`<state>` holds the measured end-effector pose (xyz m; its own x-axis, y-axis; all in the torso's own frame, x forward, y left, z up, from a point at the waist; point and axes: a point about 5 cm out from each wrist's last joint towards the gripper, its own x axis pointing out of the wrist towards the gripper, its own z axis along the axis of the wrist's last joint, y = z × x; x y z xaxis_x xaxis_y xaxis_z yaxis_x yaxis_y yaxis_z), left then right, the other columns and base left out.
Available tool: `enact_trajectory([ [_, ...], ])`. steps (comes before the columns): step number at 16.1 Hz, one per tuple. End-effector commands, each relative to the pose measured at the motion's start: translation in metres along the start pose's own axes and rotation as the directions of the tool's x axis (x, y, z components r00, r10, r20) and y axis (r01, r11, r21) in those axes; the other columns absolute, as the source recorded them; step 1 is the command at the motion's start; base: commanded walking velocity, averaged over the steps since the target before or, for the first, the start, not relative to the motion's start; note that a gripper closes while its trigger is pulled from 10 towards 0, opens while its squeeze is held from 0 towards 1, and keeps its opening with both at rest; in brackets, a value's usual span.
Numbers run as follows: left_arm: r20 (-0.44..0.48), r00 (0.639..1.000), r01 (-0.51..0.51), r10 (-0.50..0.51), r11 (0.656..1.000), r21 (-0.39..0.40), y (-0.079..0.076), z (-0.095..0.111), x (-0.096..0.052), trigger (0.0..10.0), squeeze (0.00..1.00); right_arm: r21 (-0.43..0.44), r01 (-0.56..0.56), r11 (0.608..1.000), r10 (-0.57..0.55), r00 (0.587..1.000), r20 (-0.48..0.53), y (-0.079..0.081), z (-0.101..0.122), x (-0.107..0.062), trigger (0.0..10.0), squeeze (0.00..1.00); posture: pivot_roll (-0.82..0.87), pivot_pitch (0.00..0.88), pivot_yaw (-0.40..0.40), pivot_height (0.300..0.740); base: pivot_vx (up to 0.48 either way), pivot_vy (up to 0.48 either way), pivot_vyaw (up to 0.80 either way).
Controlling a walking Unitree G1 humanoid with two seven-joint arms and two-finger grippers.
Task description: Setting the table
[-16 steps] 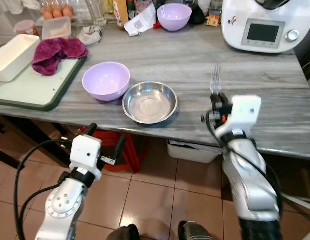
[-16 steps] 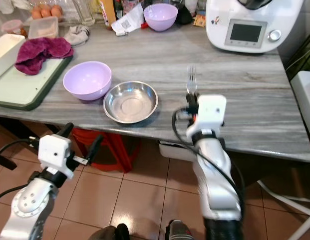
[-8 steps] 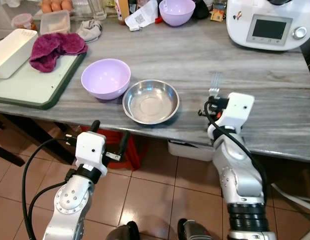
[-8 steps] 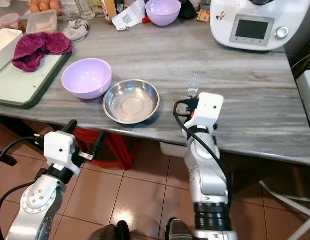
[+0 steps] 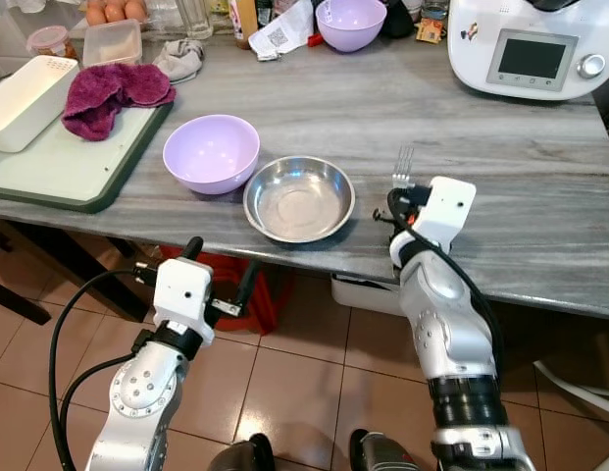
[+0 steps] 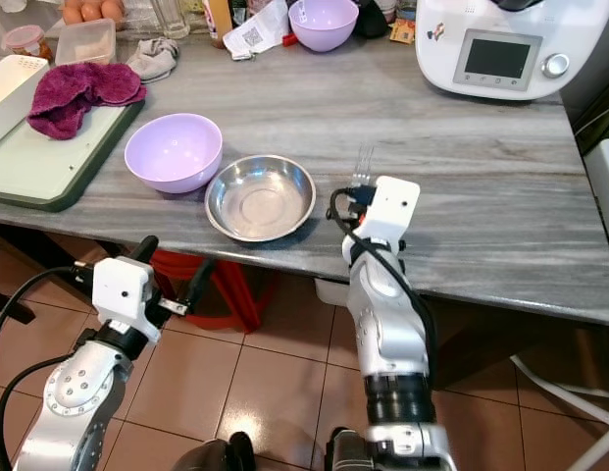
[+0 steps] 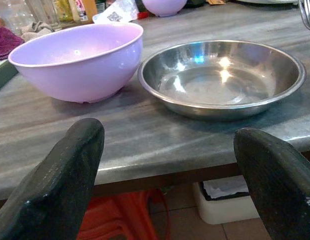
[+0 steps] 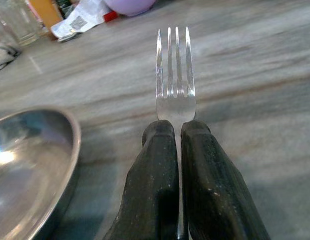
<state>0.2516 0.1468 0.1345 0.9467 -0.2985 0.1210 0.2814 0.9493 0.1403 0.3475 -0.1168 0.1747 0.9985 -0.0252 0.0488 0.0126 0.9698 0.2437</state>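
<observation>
Fork light, stiff, slick steel | right gripper clamped at its neck, tines forward, right of steel bowl | left gripper apart, near table edge.

home kitchen, grey worktop, eggs, cooking machine
</observation>
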Motion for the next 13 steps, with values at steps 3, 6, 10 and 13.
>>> enact_trajectory([
  [3,-0.022,0.999,0.026,-0.026,1.0,-0.009,-0.003,-0.004,-0.003,10.0,0.0,0.012,0.021,1.0,-0.021,0.999,0.025,0.0,0.005,0.009,10.0,0.0,-0.12,0.236,0.045,0.74,0.0,0.0,0.0],
  [6,-0.022,0.999,0.036,-0.036,0.999,-0.014,-0.005,-0.003,-0.004,10.0,0.0,0.014,0.033,0.999,-0.033,0.999,0.012,-0.002,0.003,0.017,10.0,0.0,-0.12,0.237,0.045,0.74,0.0,0.0,0.0],
  [10,0.005,0.993,0.117,-0.117,0.991,-0.059,-0.011,0.001,-0.005,10.0,0.0,0.041,0.031,0.999,-0.03,0.999,-0.018,0.0,-0.004,0.023,10.0,0.0,-0.11,0.243,0.047,0.74,0.0,0.0,0.0],
  [13,0.033,0.983,0.184,-0.182,0.978,-0.102,-0.016,0.007,-0.006,10.0,0.0,0.043,0.027,0.999,-0.027,0.999,-0.019,0.004,-0.005,0.028,10.0,0.0,-0.11,0.247,0.048,0.74,0.0,0.0,0.0],
])
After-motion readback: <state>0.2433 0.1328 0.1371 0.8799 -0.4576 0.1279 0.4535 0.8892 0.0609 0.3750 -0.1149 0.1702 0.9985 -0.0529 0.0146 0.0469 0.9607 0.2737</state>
